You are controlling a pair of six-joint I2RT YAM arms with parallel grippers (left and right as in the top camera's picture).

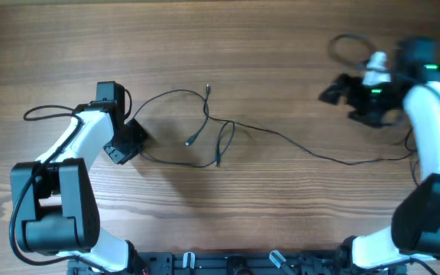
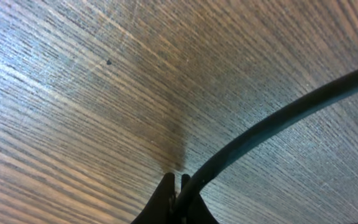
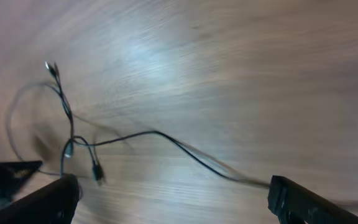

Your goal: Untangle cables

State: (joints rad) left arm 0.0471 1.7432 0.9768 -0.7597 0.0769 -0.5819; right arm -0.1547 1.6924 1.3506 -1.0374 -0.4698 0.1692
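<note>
here left gripper (image 2: 176, 182) pinches the cables (image 2: 278, 118), tips cropped; right gripper (image 3: 173, 185) spread, blurred.

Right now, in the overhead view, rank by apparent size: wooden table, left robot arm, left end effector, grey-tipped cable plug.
1. Brown wooden table.
2. White-and-black left robot arm.
3. Black left end effector.
4. Small grey-tipped plug on the thin black cable.

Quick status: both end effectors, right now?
Left end effector: closed on a cable.
Right end effector: open, holding nothing.
</note>
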